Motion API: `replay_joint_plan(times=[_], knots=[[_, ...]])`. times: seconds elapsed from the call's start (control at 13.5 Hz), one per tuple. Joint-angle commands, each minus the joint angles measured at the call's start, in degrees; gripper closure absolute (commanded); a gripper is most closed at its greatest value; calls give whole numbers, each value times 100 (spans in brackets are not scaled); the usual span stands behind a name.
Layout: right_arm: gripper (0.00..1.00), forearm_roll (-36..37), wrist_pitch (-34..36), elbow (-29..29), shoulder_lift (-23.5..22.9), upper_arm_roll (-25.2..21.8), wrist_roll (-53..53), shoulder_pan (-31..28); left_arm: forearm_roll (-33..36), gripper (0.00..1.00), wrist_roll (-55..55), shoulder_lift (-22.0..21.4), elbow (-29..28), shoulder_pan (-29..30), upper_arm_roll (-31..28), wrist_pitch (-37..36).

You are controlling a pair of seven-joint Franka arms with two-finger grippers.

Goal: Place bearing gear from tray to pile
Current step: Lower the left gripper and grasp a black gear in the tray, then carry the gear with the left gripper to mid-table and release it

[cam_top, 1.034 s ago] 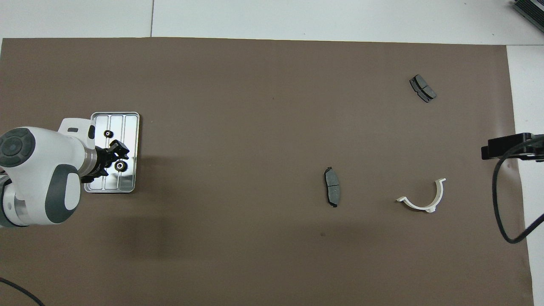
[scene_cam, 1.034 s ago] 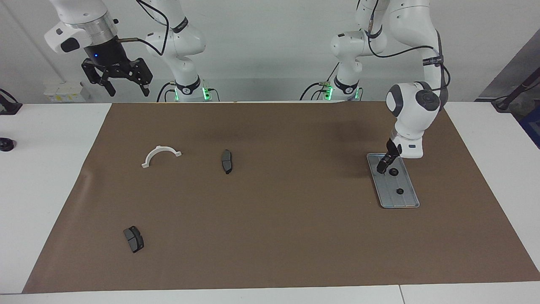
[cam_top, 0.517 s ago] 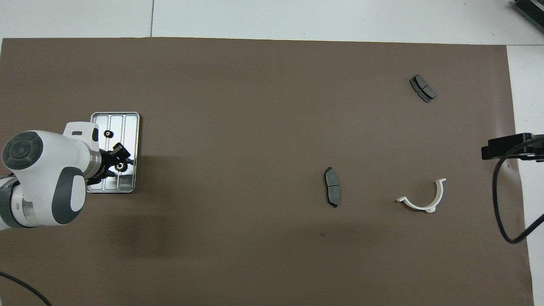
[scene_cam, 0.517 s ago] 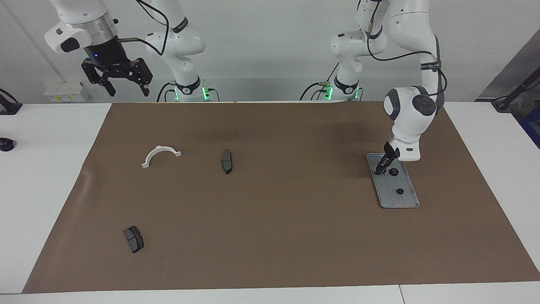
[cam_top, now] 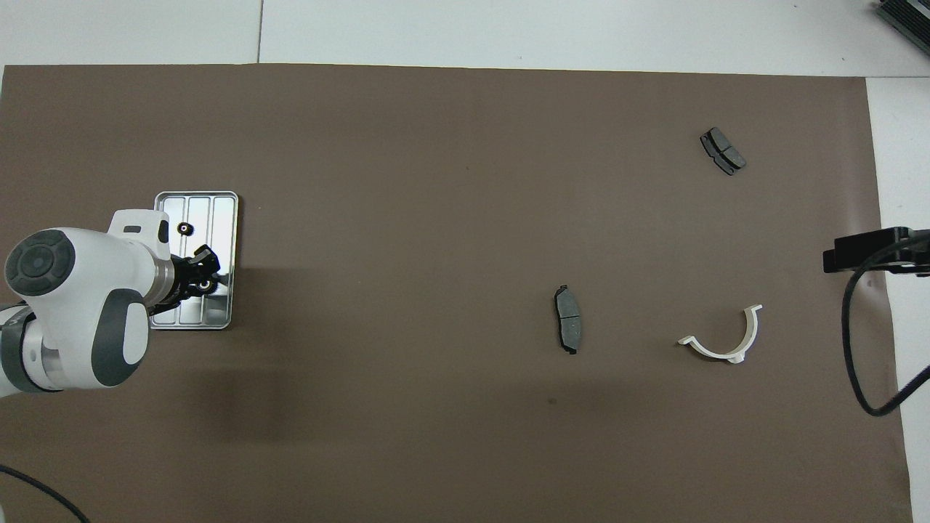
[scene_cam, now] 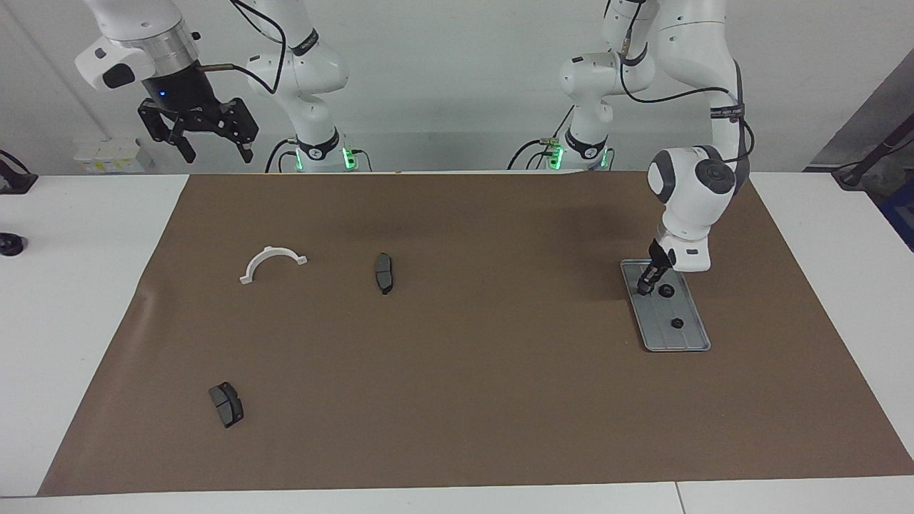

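The facing view shows the whole right gripper, raised high over the table's edge at the right arm's end, waiting with its fingers spread wide and empty; the overhead view catches only a dark edge of it. The overhead view shows more of the left gripper, down on the tray with its fingers drawn close about a small black gear; whether they grip it yet I cannot tell. In the facing view that gear appears just beside the fingertips. The tray lies at the left arm's end of the brown mat and holds two gears: that one, and a second gear farther from the robots.
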State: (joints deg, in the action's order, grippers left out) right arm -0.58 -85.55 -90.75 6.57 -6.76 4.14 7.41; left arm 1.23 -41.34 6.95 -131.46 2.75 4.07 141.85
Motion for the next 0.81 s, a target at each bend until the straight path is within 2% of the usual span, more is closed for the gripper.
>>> replay_joint_plan(times=[0.0,0.15,0.3,0.37,0.59,0.74], knots=[[0,-12,12,-127,134,25,-36,-20,280,100,152,-62,444,-64,6,-681],[0,-12,12,-127,134,25,-36,-20,448,100,423,-124,1084,-160,76,-1542],[0,-12,12,-127,134,25,-36,-20,448,100,469,-19,1823,-747,129,-2133],[0,-12,12,-136,134,17,-36,-20,448,100,486,8,1870,-1046,129,-1996],[0,-12,12,-127,134,25,-36,-20,430,100,496,104,1677,-1881,138,-837],[0,-12,12,-127,134,25,-36,-20,404,100,434,472,1790,-2461,138,-475]])
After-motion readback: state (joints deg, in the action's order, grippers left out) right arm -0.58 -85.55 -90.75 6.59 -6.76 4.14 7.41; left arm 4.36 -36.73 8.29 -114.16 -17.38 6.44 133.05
